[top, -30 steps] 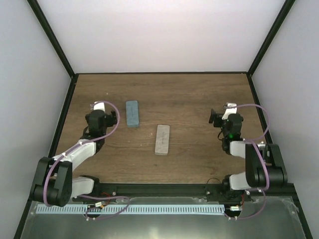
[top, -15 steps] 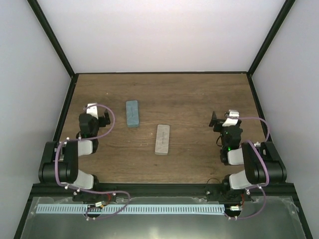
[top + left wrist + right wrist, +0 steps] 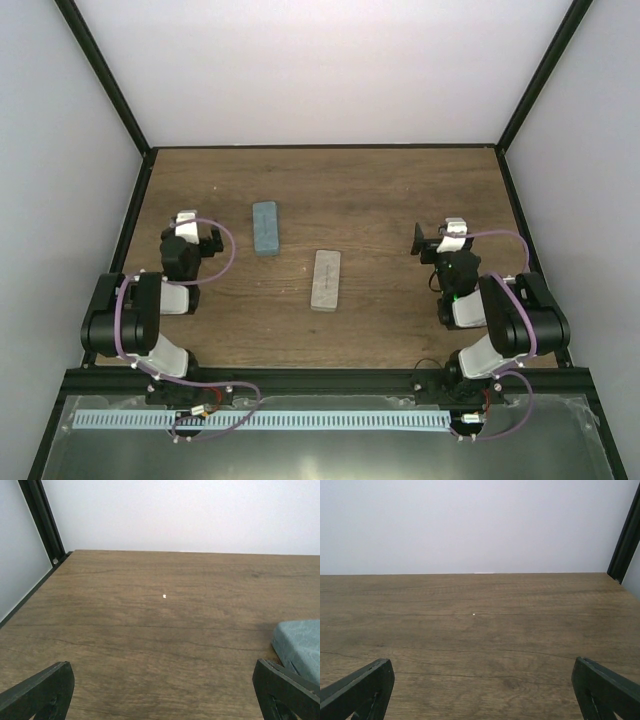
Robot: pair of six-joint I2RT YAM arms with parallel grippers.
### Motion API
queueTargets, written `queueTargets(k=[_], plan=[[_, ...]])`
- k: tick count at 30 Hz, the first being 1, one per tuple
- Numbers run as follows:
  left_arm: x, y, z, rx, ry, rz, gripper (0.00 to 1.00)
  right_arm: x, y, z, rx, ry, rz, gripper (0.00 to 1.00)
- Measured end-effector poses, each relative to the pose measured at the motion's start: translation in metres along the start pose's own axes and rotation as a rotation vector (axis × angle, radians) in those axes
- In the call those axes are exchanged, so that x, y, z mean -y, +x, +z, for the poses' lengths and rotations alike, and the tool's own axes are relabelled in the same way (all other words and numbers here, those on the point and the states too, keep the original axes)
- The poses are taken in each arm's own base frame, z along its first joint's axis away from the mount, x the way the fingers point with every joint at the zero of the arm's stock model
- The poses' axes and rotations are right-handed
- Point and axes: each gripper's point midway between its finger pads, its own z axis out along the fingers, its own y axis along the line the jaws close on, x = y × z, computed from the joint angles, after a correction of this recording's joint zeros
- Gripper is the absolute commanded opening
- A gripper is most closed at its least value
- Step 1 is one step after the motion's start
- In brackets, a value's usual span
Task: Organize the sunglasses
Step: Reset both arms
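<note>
Both arms have moved only slightly since the latest earlier frame, and neither case has shifted. My left pincer point(image 3: 163, 691) stands wide with nothing between its fingers, and my right pincer point(image 3: 482, 692) is just as wide and just as bare. I cannot find the sunglasses in any view. On the table point(image 3: 400, 190) I see only a blue case point(image 3: 265, 228) on the left and a grey case point(image 3: 326, 279) near the middle, well apart and both closed, so I judge the glasses are shut inside them or out of sight. From the task wording I expect them to be light, thin and easily bent, with slick lenses that mark and hinged arms that swing, so I would pinch across the folded frame near the bridge, gently, and keep off the lenses and the arm tips. The cases look stiff, and I would take them across the narrow width. My overhead view gives me the whole layout, with both cases and both arms, but it lacks fine detail. My left wrist view shows only a corner of the blue case at its right edge, plus a tiny white speck point(image 3: 165, 596) on the wood. My right wrist view shows bare wood and the back wall point(image 3: 470, 525), with no case at all.
</note>
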Motion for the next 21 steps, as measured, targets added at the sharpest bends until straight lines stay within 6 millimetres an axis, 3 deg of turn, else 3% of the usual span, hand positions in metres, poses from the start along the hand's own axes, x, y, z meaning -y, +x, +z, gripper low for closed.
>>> queueTargets(k=[21], plan=[[0.001,-0.0105,-0.0004,0.044,-0.001,0.003,1.0,-0.0046,-0.003,0.0086,-0.01,-0.068,0.004,1.0]])
